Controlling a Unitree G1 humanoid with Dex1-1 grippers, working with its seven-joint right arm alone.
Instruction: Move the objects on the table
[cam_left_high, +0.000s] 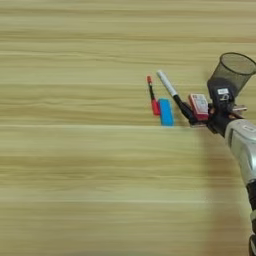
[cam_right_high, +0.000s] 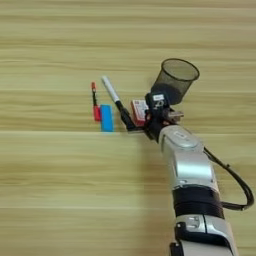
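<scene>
- the right gripper (cam_right_high: 136, 121) sits at the marker's (cam_right_high: 114, 98) black cap and the red-and-white box (cam_right_high: 139, 111); its fingers are open.
- at the box's 9 o'clock on the table (cam_right_high: 50, 175): the blue block (cam_right_high: 106, 118) touching the red pen (cam_right_high: 95, 104).
- a black mesh cup (cam_right_high: 175, 80) stands at the box's 1 o'clock.

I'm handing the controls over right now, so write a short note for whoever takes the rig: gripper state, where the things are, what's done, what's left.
Right gripper: low at the table by the red-and-white card box and the black cap end of the white marker; its fingers are open.
Things: thin red pen furthest left, small blue block beside its lower end, then the marker lying diagonally, then the box. A black mesh cup stands behind the gripper on the table.
Done: nothing visibly moved or lifted.
Left: all four items still lie on the table.
</scene>
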